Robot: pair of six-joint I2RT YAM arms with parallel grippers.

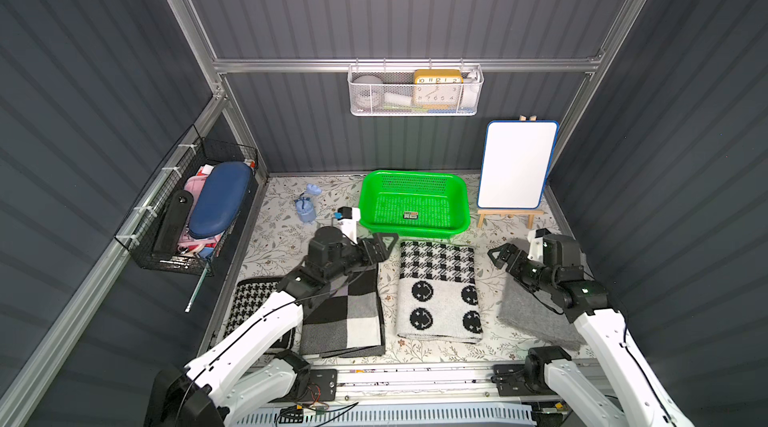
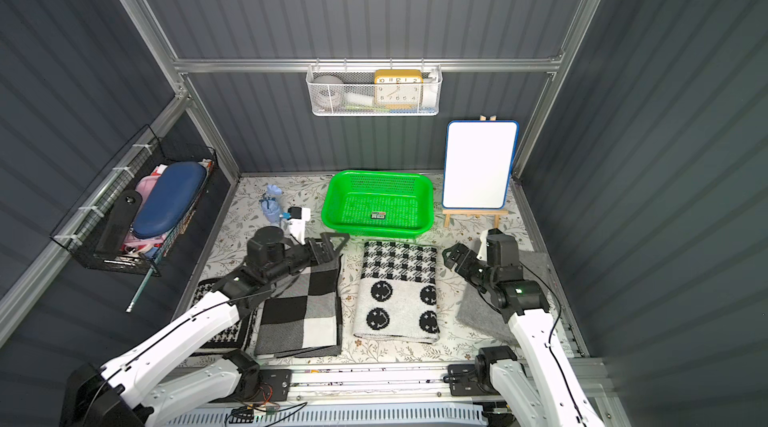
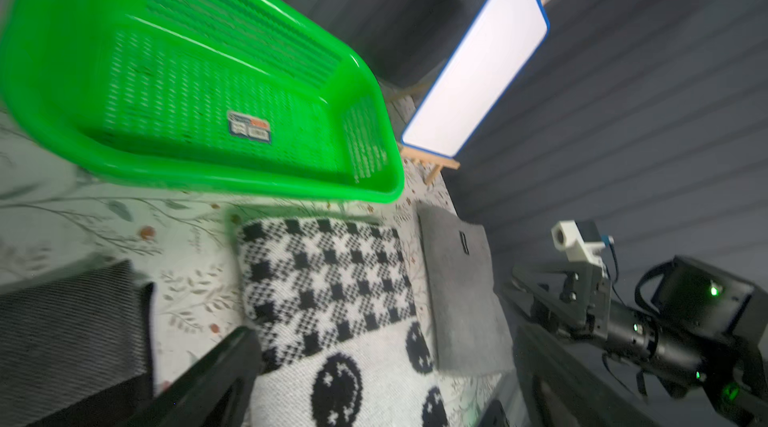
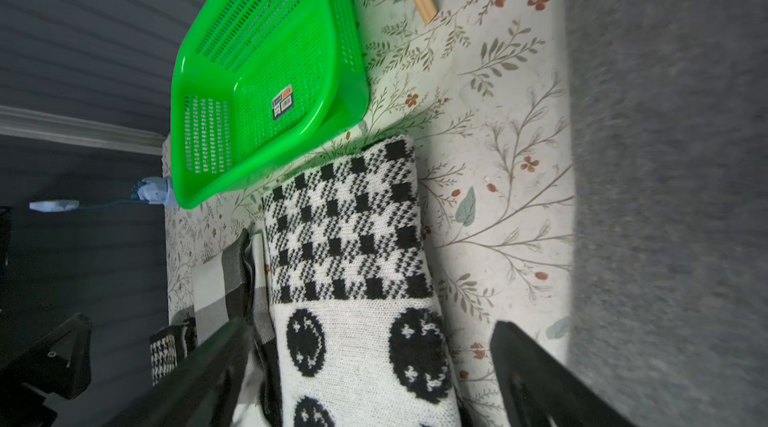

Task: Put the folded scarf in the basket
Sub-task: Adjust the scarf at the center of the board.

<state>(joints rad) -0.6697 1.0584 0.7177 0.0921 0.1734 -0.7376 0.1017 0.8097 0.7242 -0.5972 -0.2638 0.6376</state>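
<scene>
The folded scarf (image 1: 438, 292) is lying in the middle of the bench (image 1: 282, 213), just at six o'clock of the basket (image 1: 415, 229), which is sitting scarfless at twelve. Both hands are hovering wide open and empty, the left hand (image 1: 384, 246) at the scarf's ten o'clock corner and the right hand (image 1: 498, 257) at two. Pinching only the top layer is probably risking an unfolding. The left hand is also risking a snag on the checked scarf (image 1: 349, 312) lying at nine.

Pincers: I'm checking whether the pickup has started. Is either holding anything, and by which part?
Nothing is held. The left pincer and right pincer both stand open and empty, either side of the folded smiley-patterned scarf.
</scene>
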